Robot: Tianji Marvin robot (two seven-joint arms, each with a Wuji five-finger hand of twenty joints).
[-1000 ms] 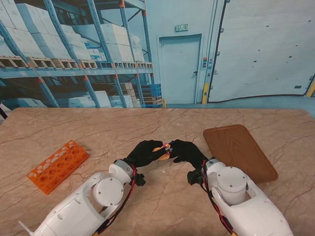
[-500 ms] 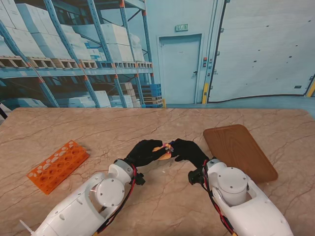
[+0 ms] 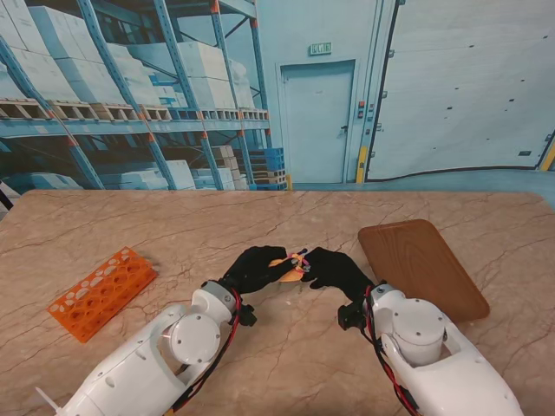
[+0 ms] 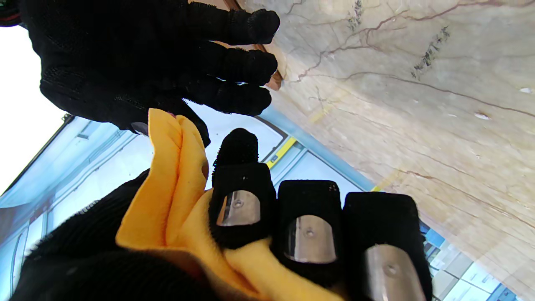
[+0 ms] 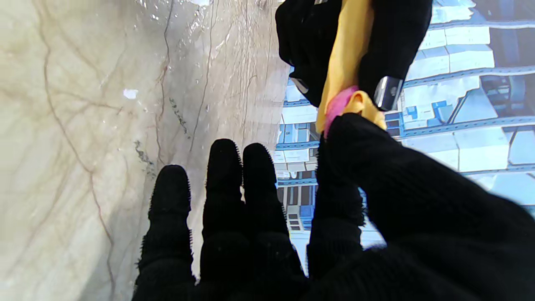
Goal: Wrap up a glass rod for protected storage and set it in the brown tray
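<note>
Both the left hand [image 3: 257,269] and the right hand [image 3: 332,268] wear matt black knitted cloth with bare metal plates [image 4: 237,207] on the fingers. The yellow cloth [image 4: 175,175] looks soft and fuzzy. The desk [image 3: 260,225] is smooth, veined marble-like stone. The brown tray [image 3: 422,266] is satin wood; the orange rack [image 3: 101,291] is plastic.

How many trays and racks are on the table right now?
2. The brown tray lies to the right of the hands, nothing on it. The orange rack lies to the left, near the table's edge. Anything under the arms would be hidden.
</note>
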